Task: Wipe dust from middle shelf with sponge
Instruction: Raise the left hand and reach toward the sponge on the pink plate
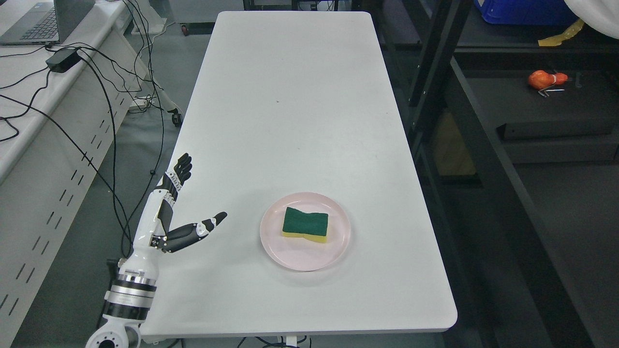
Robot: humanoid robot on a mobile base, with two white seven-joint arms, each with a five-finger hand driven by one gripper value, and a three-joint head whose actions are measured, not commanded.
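One sponge (305, 223) lies green side up on the pink plate (338, 246) on the desk (290, 96), long axis left-right. We see our left robot hand (181, 217), open and empty, to its left.

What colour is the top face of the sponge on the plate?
Dark green, over a yellow base; the sponge lies on a pink plate, seen in the head view.

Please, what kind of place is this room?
Probably a robotics lab or workshop: a laptop with many loose cables on a side desk, dark metal shelving, and a bare white table.
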